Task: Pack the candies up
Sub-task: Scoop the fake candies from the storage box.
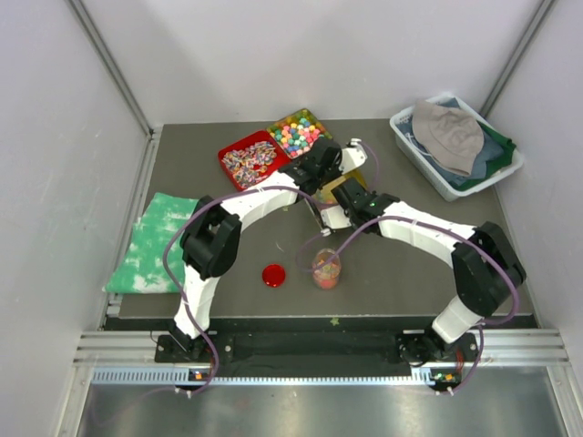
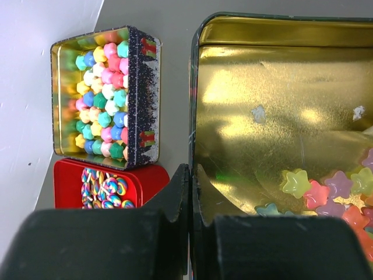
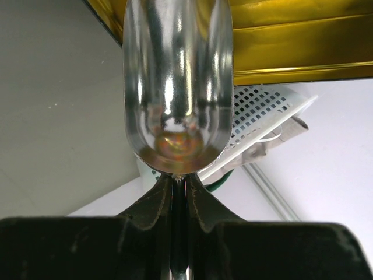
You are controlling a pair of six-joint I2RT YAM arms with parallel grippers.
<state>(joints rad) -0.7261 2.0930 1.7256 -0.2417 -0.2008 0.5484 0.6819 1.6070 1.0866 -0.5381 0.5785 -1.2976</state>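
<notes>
Clamping: right claw [image 3: 179, 185] one scoop [image 3: 178, 76], left claw [image 2: 190, 175] one gold tin [image 2: 280, 87].

Dark grey tabletop [image 1: 410, 273] carries, L to R: green-white cloth [image 1: 150, 241], red rect. tray [image 2: 152, 182], dark patterned tin [image 2: 143, 99], red round lid [image 1: 273, 275], clear jar [image 1: 326, 259] w/ candies [image 1: 326, 275], white plastic bin [image 1: 422, 168].

Bright even light; glare on gold tin [image 2: 280, 105], steel scoop [image 3: 178, 76]; left gripper [image 2: 190, 184] blurred.

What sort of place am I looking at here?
Probably a robot lab test cell: white panels wall in a dark table, two arms stand on a metal rail, and trays of sweets sit out as props.
</notes>
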